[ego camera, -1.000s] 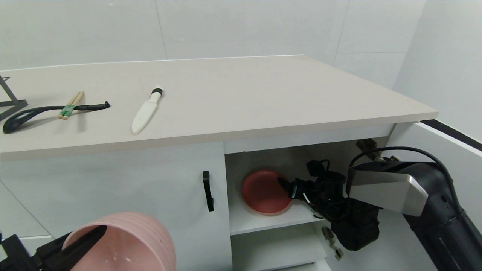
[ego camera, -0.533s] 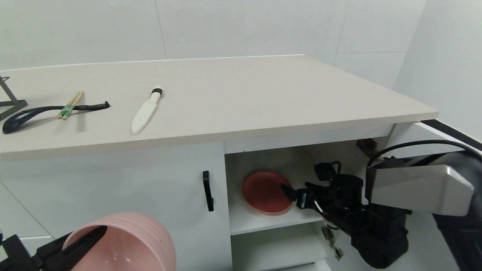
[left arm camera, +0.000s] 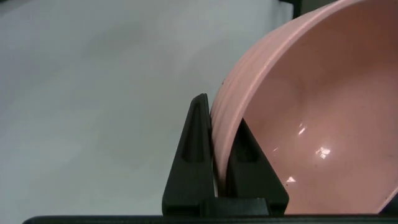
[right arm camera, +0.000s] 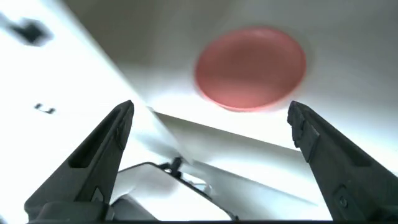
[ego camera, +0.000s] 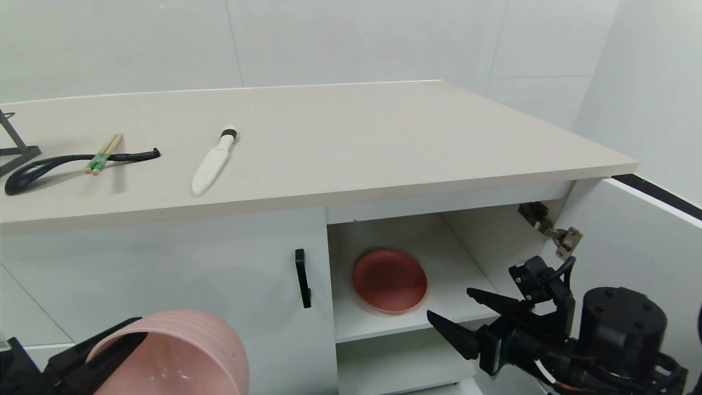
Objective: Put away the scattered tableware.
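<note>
Knife (ego camera: 211, 163), ladle (ego camera: 60, 159), chopsticks (ego camera: 102, 154) on countertop (ego camera: 356, 131)

the right gripper (ego camera: 451, 303) let go of the red plate (ego camera: 389, 281) and pulled back out of the cabinet (ego camera: 482, 241), jaws wide apart; the plate settled flat on the shelf (ego camera: 373, 325).

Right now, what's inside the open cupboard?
A red plate lies on the upper shelf. Whatever sits behind the closed door is hidden, and the lower shelf shows only partly.

Chopsticks (ego camera: 102, 153) apparently across ladle (ego camera: 66, 159); plate (ego camera: 389, 281) on shelf (ego camera: 351, 322).
</note>
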Tool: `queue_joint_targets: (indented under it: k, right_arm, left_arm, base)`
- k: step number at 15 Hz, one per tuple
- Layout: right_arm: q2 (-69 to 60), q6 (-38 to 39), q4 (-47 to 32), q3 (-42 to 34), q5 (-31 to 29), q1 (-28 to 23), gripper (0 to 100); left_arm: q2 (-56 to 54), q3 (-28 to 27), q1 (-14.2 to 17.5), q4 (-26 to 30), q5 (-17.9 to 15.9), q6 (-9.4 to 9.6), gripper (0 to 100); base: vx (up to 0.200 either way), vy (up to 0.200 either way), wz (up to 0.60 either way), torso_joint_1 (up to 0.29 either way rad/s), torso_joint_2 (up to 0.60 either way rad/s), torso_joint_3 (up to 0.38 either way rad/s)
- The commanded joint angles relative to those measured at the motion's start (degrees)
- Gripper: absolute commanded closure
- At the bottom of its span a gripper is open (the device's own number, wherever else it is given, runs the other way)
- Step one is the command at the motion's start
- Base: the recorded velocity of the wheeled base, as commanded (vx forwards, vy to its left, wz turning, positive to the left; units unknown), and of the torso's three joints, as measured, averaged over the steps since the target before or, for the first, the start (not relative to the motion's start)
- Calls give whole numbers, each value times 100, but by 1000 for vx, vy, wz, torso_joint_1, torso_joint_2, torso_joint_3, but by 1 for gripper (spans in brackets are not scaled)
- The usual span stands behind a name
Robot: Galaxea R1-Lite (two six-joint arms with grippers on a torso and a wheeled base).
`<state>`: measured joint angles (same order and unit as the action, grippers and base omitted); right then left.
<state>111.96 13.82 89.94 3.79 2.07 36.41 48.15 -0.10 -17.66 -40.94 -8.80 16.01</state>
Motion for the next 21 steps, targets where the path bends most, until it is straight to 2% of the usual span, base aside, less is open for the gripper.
queue_joint_targets:
  k: [1, 3, 6, 9, 12, 13, 14, 15, 16, 18, 19, 21]
  right_arm:
    - [-570, -3, 6, -124, 4, 112, 0]
    - [-614, -3, 6, -168, 4, 103, 0]
    - [-623, -11, 6, -177, 4, 112, 0]
    - [-807, -3, 6, -168, 4, 112, 0]
    - [-834, -11, 6, -151, 4, 103, 0]
    - [-842, -11, 6, -142, 4, 103, 0]
    - [-913, -11, 6, -133, 4, 103, 0]
    - [-957, -11, 6, -142, 4, 103, 0]
    - [-965, -11, 6, -133, 4, 76, 0]
    - [-965, -178, 6, -151, 12, -3, 0]
    - [-965, -196, 6, -151, 12, -20, 0]
    - [-1001, -205, 6, -142, 21, -143, 0]
  left_arm:
    - [-113, 1, 140, 7, 10, 96, 100]
    - [-447, -61, 9, 121, -157, 8, 100]
    - [-403, -333, -114, 279, -403, 43, 100]
    - [-175, -755, -273, 806, -588, 61, 100]
    - [625, -1361, -985, 938, -526, 87, 100]
    - [757, -1414, -1072, 938, -526, 87, 100]
    - [1109, -1528, -1239, 921, -509, 201, 100]
    - [1566, -1634, -1292, 842, -500, 579, 100]
    - [1785, -1713, -1415, 763, -447, 693, 100]
    - [2260, -1854, -1696, 481, -254, 746, 100]
    - [2357, -1871, -1714, 420, -201, 755, 100]
    - [3130, -2082, -1987, -46, 54, 772, 100]
  base:
    - [0, 0, 0, 0, 0, 0]
    - [0, 0, 0, 0, 0, 0]
    - [0, 0, 0, 0, 0, 0]
    - [0, 0, 0, 0, 0, 0]
    - [0, 0, 0, 0, 0, 0]
    - [0, 0, 0, 0, 0, 0]
    - [0, 0, 0, 0, 0, 0]
    - [0, 0, 0, 0, 0, 0]
    - [0, 0, 0, 0, 0, 0]
    - [0, 0, 0, 0, 0, 0]
    - [0, 0, 0, 0, 0, 0]
    - [0, 0, 0, 0, 0, 0]
